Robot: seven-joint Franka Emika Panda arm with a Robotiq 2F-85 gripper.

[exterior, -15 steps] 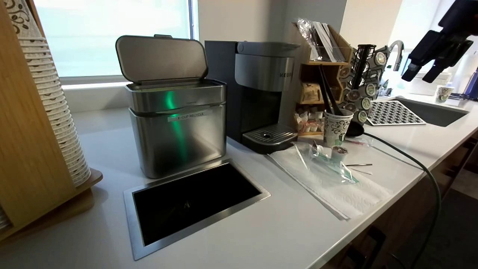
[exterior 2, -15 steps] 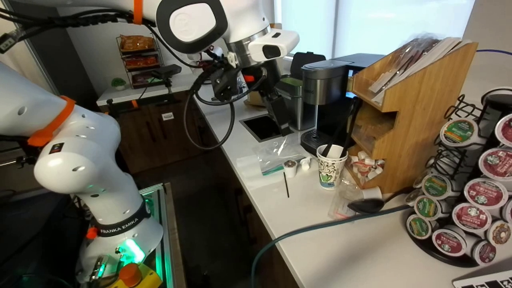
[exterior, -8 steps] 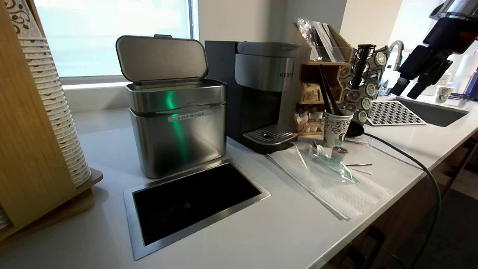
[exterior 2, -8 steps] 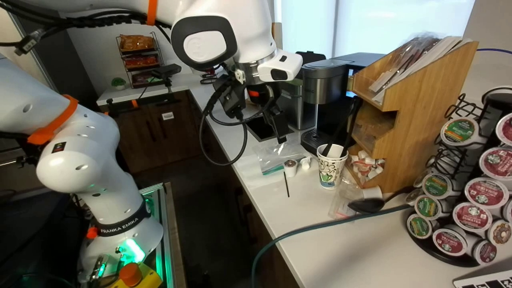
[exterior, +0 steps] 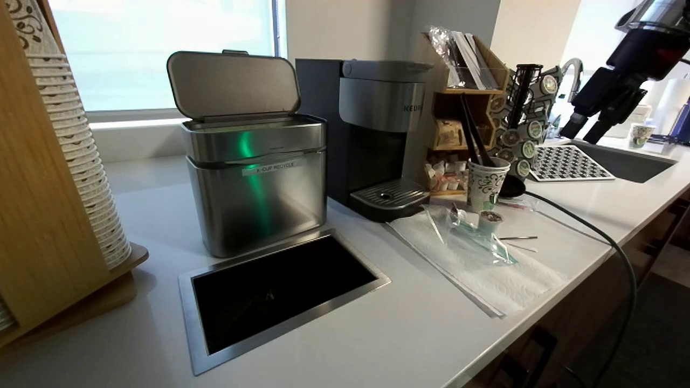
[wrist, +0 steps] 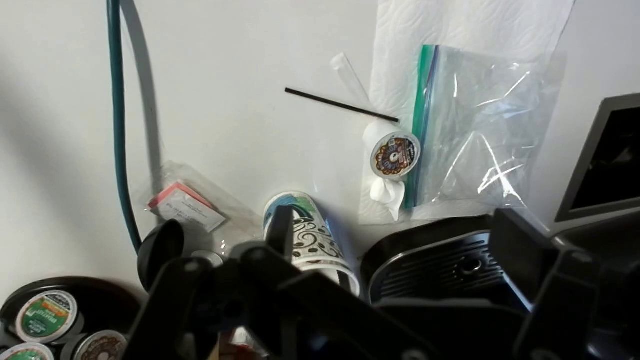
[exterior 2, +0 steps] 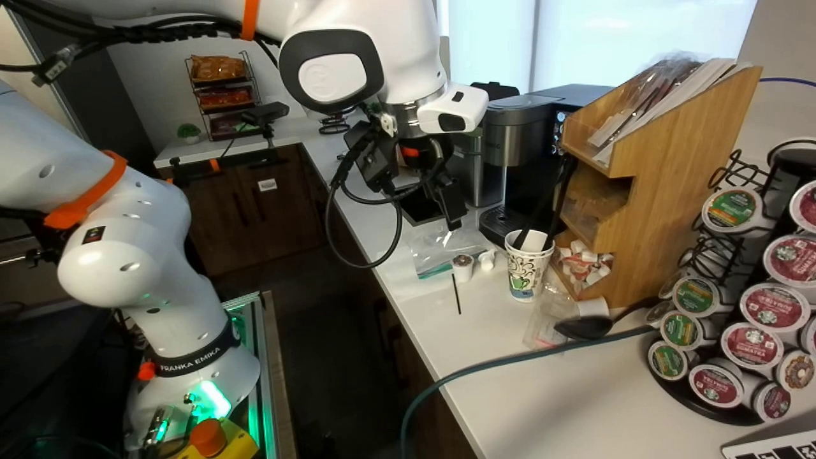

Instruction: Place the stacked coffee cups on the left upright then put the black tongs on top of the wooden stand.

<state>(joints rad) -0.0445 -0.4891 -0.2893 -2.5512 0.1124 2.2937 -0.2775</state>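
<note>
Stacked coffee cups, white, dark-swirled, upright, black tongs inside, hand spread wide

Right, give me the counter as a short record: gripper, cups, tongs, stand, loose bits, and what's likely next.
gripper: open, holding nothing, above the counter
stacked coffee cups: upright on the counter, near the wooden stand
black tongs: standing in the cups, leaning; not yet on top of the stand
wooden stand: beside the coffee machine, plastic-wrapped items in its top compartment
loose items: coffee pod and thin black stick, near a clear zip bag
likely next: perhaps lift the tongs out toward the stand's top
</note>
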